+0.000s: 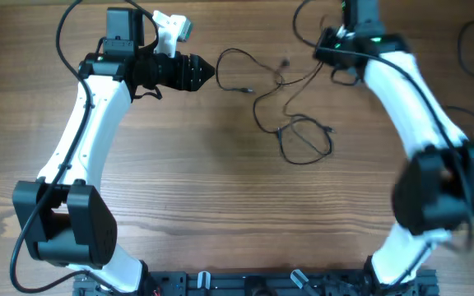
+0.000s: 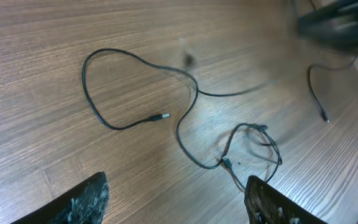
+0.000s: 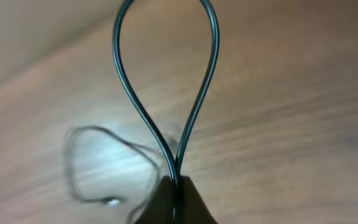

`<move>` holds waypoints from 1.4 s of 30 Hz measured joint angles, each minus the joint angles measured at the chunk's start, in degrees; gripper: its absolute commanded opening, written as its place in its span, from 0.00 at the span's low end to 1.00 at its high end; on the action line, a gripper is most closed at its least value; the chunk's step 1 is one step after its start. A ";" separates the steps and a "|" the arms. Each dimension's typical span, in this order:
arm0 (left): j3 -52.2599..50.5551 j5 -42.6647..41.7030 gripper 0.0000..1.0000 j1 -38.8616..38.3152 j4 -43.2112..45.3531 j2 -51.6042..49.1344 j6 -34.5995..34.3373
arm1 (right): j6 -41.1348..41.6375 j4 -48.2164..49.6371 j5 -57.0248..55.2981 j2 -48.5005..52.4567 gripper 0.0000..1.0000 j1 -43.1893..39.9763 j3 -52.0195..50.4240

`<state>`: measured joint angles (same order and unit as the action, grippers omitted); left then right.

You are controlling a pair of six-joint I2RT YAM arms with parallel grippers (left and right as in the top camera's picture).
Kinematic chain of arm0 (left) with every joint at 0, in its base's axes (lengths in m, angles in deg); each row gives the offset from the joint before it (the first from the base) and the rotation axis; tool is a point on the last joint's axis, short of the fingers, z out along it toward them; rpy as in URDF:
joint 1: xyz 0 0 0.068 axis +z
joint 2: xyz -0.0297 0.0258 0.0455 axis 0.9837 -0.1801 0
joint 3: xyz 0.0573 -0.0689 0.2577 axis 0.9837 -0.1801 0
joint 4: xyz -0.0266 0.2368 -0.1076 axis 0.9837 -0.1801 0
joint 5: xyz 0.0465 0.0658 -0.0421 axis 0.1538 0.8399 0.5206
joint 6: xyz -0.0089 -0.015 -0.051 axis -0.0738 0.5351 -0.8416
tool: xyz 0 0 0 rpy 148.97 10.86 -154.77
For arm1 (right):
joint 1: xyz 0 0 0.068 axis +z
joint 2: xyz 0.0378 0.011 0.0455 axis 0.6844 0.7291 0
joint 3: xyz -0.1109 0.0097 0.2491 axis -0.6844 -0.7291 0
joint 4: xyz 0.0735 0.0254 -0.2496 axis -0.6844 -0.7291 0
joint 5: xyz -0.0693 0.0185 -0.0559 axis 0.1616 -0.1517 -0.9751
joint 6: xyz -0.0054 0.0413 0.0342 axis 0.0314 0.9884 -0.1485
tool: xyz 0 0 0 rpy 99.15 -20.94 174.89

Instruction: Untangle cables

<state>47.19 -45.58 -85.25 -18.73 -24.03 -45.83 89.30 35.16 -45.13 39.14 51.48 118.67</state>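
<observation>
Evidently the right pincer [image 3: 176, 186] is pressed together on one of the cables [image 1: 303, 136]. Its wrist view shows a doubled strand rising from the closed tips into a teardrop loop [image 3: 115, 46] held clear of the desk [image 1: 220, 205]. My reading is that the pinch is there to lift that strand away from the rest so the crossings can open. The remaining wire lies flat on the wood between the two arms, toward the far side. One long strand sweeps round in a wide open curve and ends in a small plug tip [image 2: 161, 116]. A tighter knot [image 2: 253, 146] of overlapping turns sits nearer the right arm, and a stretched strand runs from it toward the raised grip. The left pincer [image 2: 178, 186] hangs above the desk with its jaws spread, holding nothing and well apart from the wire. It points toward the open curve, which looks like a waiting pose, ready to pin or take the free end while the other side pulls. No box, tray or other container shows in any view, so the cables rest straight on the bare desk and nothing is stowed in anything. The knot looks not yet undone, and a hard pull could tighten it rather than free it.
</observation>
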 measured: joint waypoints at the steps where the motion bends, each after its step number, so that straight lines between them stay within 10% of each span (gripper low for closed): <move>1: 0.00 0.00 0.72 0.00 -0.04 0.00 0.00 | -0.20 -1.81 0.00 -4.90 0.05 0.00 0.42; 18: 0.00 -0.04 0.79 -5.79 -5.79 0.02 0.72 | -13.57 -14.10 15.17 -32.94 0.04 0.07 0.72; 42: -0.07 -15.52 0.89 -13.31 -6.64 0.00 8.41 | -6.84 7.80 6.99 -16.68 0.05 0.07 0.70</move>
<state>47.13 -61.10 -98.56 -25.37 -24.03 -37.42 82.46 42.96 -38.13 22.47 51.55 119.37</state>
